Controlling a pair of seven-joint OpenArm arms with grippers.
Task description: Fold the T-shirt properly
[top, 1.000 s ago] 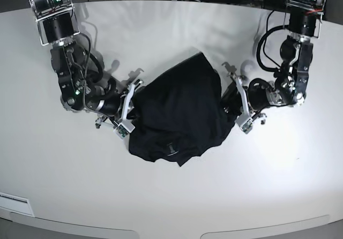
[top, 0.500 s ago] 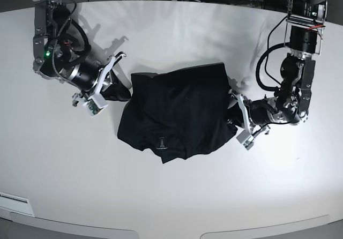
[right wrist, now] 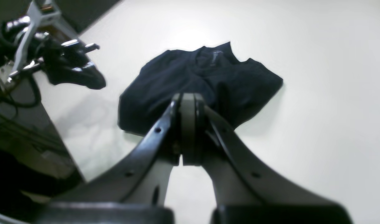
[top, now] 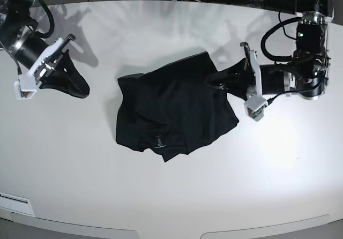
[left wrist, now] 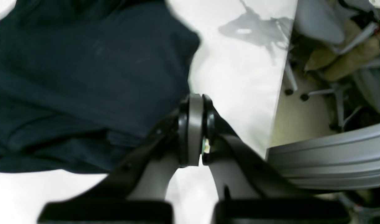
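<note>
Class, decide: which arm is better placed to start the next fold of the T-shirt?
Probably the left: its shut fingers are raised above the table, but a little lower than the right fingers.

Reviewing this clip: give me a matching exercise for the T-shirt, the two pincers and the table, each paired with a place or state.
Things:
1. T-shirt
2. left pincer
3. right pincer
4. table

States:
A. shut, raised, the lower of the two
B. white, bare in front
C. crumpled in the middle
D. shut, raised, the higher of the two

Pairs: 1-C, 2-A, 3-D, 4-B
</note>
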